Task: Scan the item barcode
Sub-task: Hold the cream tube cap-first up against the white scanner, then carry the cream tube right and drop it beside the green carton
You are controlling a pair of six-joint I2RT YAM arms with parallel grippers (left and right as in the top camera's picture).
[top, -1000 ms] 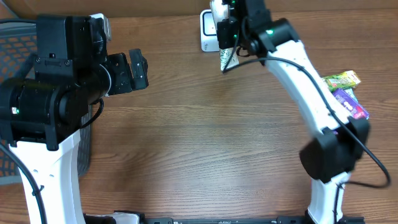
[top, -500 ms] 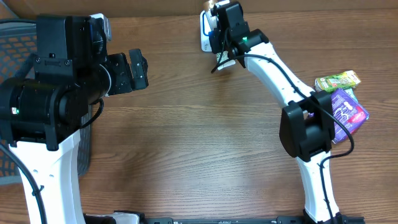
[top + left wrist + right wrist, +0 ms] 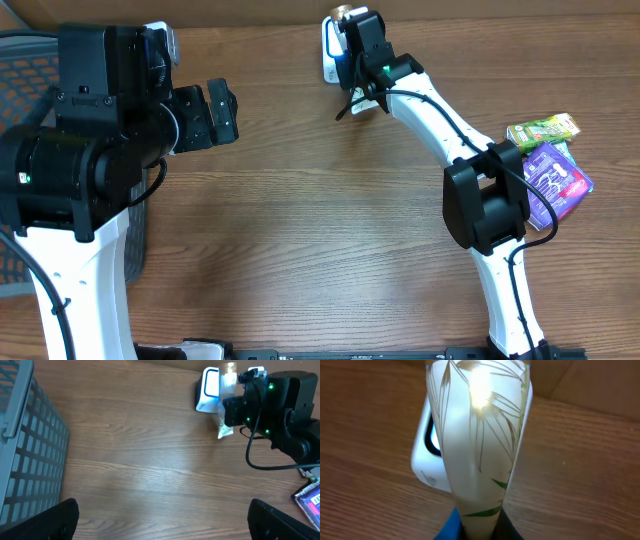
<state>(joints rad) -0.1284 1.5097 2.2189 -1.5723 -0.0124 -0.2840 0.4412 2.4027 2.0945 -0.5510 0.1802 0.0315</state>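
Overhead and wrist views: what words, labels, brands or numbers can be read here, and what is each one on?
No text is legible in any view.
purple packet: has printing, too small and blurred to read.
green packet: has printing, too small to read.
white leaf-print pouch: only a leaf pattern shows, no words or barcode.
barcode scanner: one small mark near its corner, unreadable.

grey basket, wooden table

Even indoor light, glare on packet, close-up slightly soft
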